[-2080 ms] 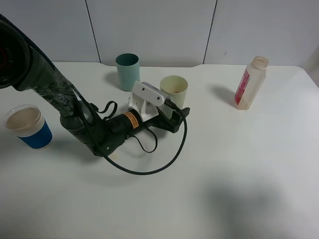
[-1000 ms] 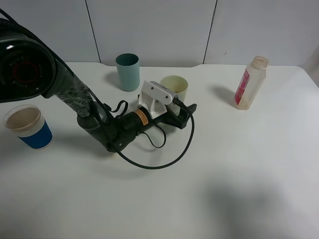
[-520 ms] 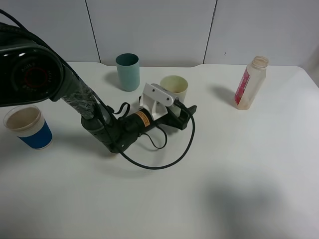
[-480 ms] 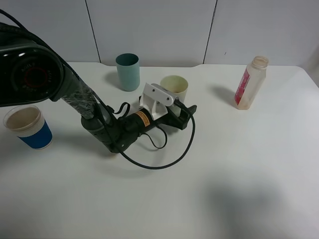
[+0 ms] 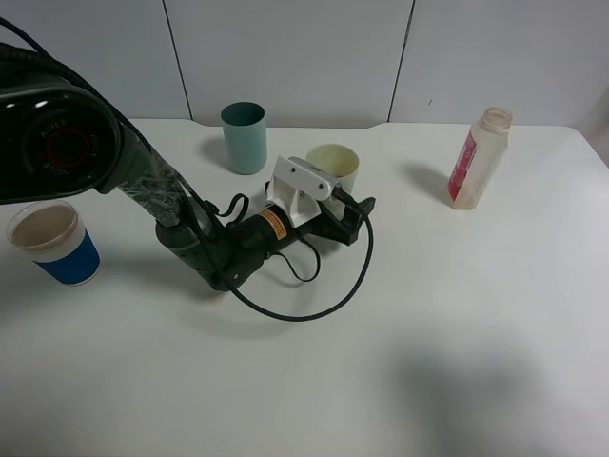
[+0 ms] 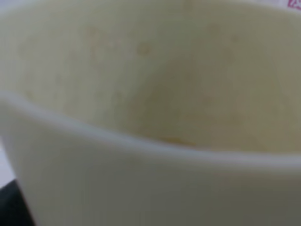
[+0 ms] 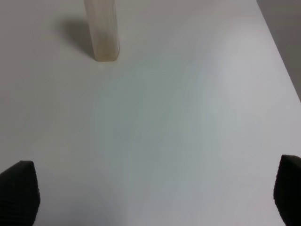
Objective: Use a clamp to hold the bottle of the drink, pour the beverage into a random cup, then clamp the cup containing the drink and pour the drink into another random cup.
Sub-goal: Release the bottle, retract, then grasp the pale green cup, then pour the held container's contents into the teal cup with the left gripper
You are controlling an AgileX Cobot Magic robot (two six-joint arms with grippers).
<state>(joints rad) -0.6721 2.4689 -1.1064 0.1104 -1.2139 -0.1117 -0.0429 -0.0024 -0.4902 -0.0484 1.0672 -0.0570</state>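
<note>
Left gripper (image 5: 354,217) is found spread wide at the cream cup (image 5: 335,164); closure is advised mid-wall, gently, cup kept upright.

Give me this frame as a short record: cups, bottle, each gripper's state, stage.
cups: teal cup, cream cup, blue cup, all upright
bottle: bottle upright, uncapped, right side of table
left: left gripper open, at the cream cup
right: right gripper open, holding nothing
stage: cream cup not yet clamped
</note>
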